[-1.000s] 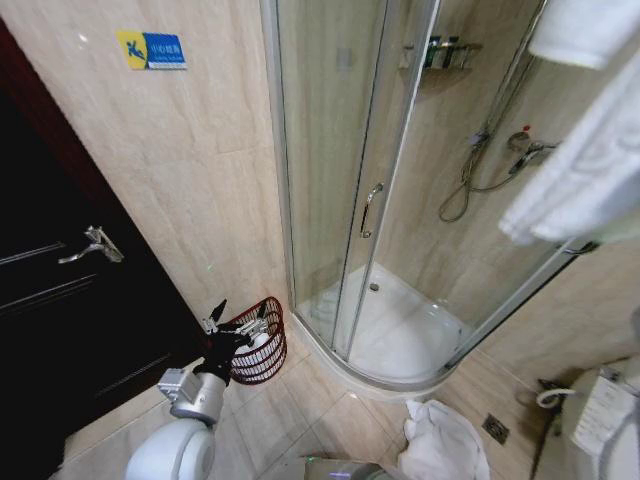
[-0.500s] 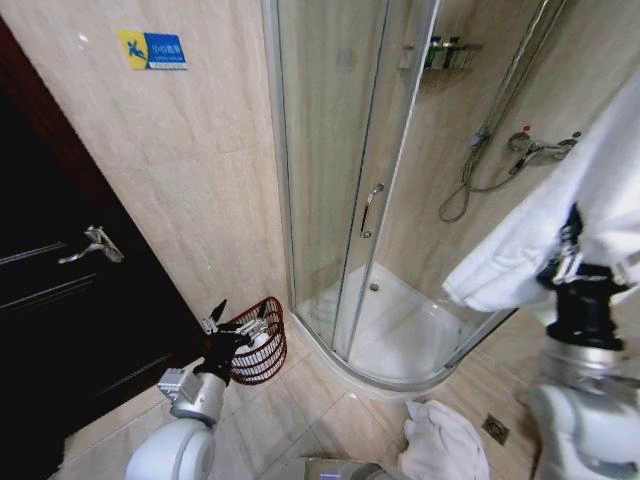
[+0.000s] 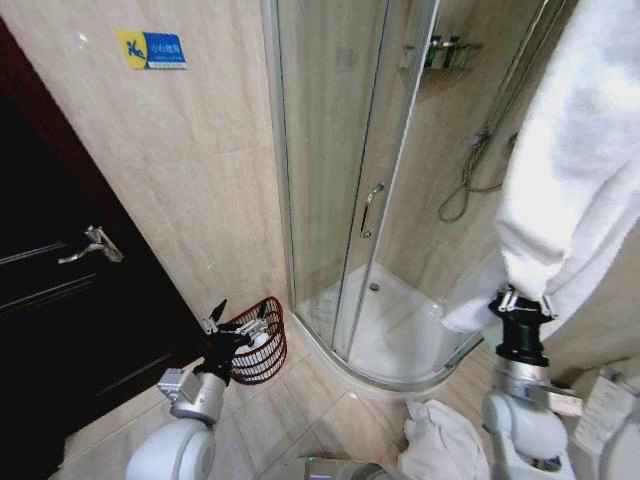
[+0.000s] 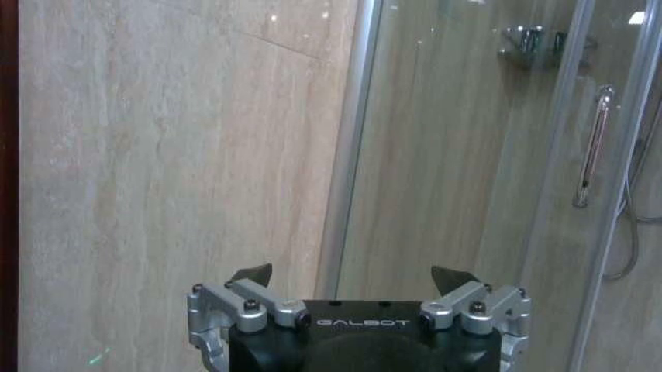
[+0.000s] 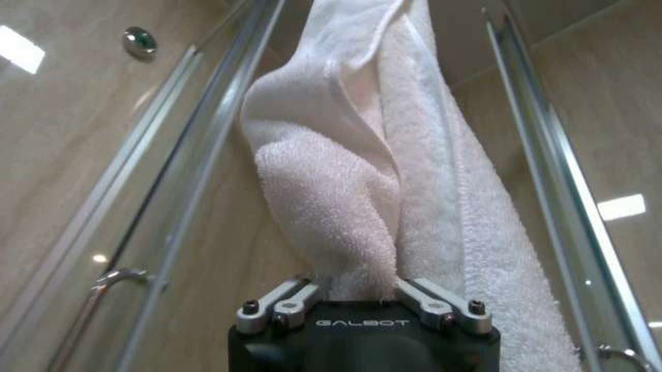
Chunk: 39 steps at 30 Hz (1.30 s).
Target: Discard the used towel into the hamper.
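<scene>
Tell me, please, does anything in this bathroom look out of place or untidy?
Yes. A crumpled white cloth lies on the floor tiles beside the shower base, not in the hamper. The right tool is shut on a hanging white towel. The left tool hovers open before the hamper.

White towel, reddish-brown hamper, beige veined wall tiles, blue-yellow sign.

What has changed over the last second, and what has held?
The right gripper has come into the head view and moved leftward, shut on the hanging white terry towel. The open left gripper stayed above the dark reddish-brown wire hamper; the crumpled white towel on the floor stayed put.
</scene>
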### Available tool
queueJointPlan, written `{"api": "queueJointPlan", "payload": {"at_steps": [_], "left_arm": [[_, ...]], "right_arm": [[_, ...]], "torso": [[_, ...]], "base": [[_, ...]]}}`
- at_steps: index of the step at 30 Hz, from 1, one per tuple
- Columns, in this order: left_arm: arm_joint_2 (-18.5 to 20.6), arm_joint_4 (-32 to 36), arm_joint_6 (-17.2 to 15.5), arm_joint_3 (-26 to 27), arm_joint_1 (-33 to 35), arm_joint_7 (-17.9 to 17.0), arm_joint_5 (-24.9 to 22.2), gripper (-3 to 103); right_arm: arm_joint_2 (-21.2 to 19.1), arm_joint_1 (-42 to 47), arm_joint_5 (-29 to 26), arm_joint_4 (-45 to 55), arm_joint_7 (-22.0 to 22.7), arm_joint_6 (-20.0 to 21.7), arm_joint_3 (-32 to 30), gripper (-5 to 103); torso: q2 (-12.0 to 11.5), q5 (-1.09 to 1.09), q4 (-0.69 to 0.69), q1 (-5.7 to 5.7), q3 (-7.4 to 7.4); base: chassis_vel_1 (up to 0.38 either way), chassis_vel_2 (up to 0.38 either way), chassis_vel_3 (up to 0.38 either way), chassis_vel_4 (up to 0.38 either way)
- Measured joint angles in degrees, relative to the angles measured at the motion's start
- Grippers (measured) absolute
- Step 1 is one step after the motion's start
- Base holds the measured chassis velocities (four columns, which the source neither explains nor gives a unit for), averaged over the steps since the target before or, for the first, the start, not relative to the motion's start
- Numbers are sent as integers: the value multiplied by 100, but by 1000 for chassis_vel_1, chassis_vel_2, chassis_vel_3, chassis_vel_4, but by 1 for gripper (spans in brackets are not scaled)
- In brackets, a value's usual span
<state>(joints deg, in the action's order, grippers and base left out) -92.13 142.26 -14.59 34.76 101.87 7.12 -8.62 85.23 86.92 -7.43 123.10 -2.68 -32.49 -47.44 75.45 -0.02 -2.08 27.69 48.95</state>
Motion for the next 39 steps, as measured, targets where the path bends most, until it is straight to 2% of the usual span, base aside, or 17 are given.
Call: {"api": "queueJointPlan", "payload": {"at_steps": [8,24,27,30,35,37,38,39], "left_arm": [[0,0,0,0,0,0,0,100],[0,0,0,0,0,0,0,100],[0,0,0,0,0,0,0,100],[0,0,0,0,0,0,0,100],[-2,0,0,1,1,-1,0,100],[-3,0,0,0,-1,0,0,100],[-3,0,0,0,0,0,0,100],[2,0,0,0,0,0,0,100]], "right_arm": [[307,319,334,-451,-43,-384,208,7],[412,349,688,-480,55,-771,245,7],[396,249,1002,-280,218,-861,114,7],[337,192,1092,-115,245,-868,37,7],[175,52,1315,353,397,-744,-94,7],[108,-40,1395,598,480,-708,-141,7],[49,-110,1447,800,539,-680,-186,7],[-4,-158,1503,951,572,-625,-215,7]], "torso": [[0,4,2,0,0],[0,3,0,0,0],[0,3,1,0,0],[0,2,0,0,0],[-2,10,0,1,2],[-1,8,0,3,1],[0,-10,-1,2,-1],[2,-9,2,-1,-2]], "base": [[0,0,0,0],[0,0,0,0],[0,0,0,0],[0,0,0,0],[0,0,0,0],[0,0,0,0],[0,0,0,0],[0,0,0,0]]}}
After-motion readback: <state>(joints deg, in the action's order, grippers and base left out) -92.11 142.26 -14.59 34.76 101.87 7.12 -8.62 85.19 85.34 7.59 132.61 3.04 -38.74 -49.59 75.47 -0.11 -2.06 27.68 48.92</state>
